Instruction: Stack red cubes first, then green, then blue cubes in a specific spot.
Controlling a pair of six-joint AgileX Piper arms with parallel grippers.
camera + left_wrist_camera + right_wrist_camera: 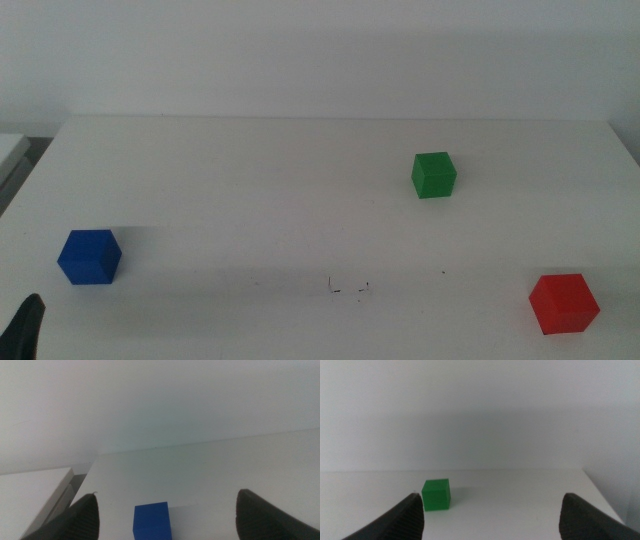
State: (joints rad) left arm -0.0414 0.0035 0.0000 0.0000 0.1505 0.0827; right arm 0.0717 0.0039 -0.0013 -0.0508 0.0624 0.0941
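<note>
Waiting raised at the near-left corner of the table [300,180], the left gripper [165,520] shows in the middle view only as a dark tip at the bottom edge. Its jaws stand wide apart with nothing between them but bare table and the blue cube [89,257]. That cube sits just ahead of the left gripper, apart from both jaws, flat on the table near its left edge. In the left wrist view the blue cube [152,521] lies between the lines of the two jaws, closer to one of them.

Right gripper [492,520]: out of the middle view. Jaws wide apart, holding nothing. The red cube [564,303] rests flat on the table at the near right and does not show in the right wrist view. The green cube [436,494] sits well ahead of the right gripper, upright and apart from both jaws, nearer one jaw's side than the other. In the middle view the green cube [433,174] is the farthest of the three, right of centre.

Between the two sides, at the near centre of the table, lie the faint black scribble marks [348,290]. No cube touches them. All three cubes are well apart from each other.
</note>
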